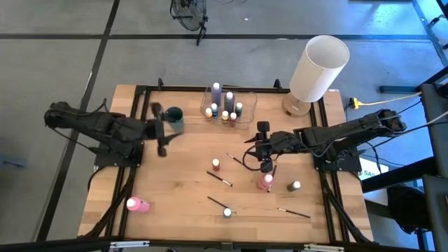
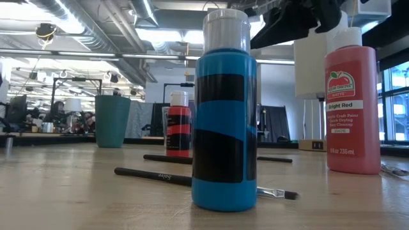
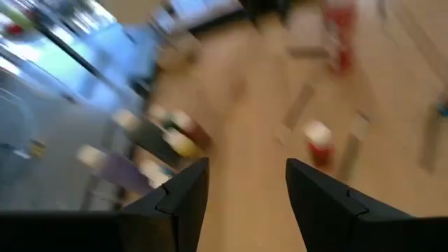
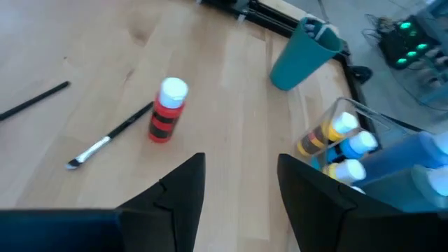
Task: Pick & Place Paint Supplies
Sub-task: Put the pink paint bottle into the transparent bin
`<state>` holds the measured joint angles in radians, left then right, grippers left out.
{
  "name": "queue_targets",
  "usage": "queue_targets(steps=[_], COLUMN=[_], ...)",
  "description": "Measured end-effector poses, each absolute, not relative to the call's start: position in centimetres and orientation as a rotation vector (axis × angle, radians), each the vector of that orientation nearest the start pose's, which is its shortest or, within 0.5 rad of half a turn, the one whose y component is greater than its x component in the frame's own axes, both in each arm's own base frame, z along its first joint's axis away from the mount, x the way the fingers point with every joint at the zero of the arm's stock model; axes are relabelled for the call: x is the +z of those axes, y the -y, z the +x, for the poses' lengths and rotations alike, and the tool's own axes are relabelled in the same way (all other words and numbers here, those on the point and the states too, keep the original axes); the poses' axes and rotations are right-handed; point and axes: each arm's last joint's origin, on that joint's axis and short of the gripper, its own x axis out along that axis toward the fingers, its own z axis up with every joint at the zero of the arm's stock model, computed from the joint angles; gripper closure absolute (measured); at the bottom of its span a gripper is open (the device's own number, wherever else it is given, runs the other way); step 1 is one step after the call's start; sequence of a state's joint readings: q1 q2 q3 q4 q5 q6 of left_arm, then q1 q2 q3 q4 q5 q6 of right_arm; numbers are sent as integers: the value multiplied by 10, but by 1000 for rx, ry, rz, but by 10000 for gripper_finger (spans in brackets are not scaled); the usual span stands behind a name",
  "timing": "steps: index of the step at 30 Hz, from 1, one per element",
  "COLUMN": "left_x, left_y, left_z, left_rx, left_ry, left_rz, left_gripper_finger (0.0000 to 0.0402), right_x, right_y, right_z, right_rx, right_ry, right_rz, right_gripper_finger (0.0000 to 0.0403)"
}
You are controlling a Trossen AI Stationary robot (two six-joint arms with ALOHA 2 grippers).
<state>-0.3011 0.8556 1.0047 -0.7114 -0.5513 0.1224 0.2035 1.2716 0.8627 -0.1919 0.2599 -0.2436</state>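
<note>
Several small paint bottles stand in the clear container (image 1: 227, 105) at the table's far middle. Loose on the table are a red bottle (image 1: 215, 164), upright, a pink-red bottle (image 1: 264, 182), a grey one (image 1: 294, 186), a pink one (image 1: 136, 204) on its side and a blue one (image 1: 227, 212). Thin dark brushes (image 1: 219, 178) lie flat between them. My left gripper (image 3: 245, 189) hangs open above the table beside the teal cup (image 1: 173, 117), nothing between its fingers. My right gripper (image 4: 241, 182) is open over the table's middle, above the pink-red bottle, and holds nothing.
A large white cylinder (image 1: 318, 66) stands at the far right corner. The teal cup (image 4: 304, 52) stands left of the container (image 4: 343, 140). In the low view the blue bottle (image 2: 223, 121) stands close in front, and a brush (image 2: 192, 179) lies behind it. The pink bottle lies at the table's near left.
</note>
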Motion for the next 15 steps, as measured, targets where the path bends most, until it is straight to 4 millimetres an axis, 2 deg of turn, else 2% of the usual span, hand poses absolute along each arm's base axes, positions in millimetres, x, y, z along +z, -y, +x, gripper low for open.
queue_targets(steps=[8, 11, 15], left_x=[359, 367, 370], left_y=[66, 78, 92], left_z=[172, 177, 173], left_rx=[-94, -105, -25], left_ry=[-910, -982, -1112], left_rz=[204, 58, -119], left_gripper_finger=[239, 253, 270], right_x=[258, 258, 258], right_y=[-47, -47, -47], right_z=[265, 265, 265], right_rx=[18, 16, 18], right_ry=[-600, -603, -603], right_rz=[-362, -356, -354], right_gripper_finger=[222, 222, 222])
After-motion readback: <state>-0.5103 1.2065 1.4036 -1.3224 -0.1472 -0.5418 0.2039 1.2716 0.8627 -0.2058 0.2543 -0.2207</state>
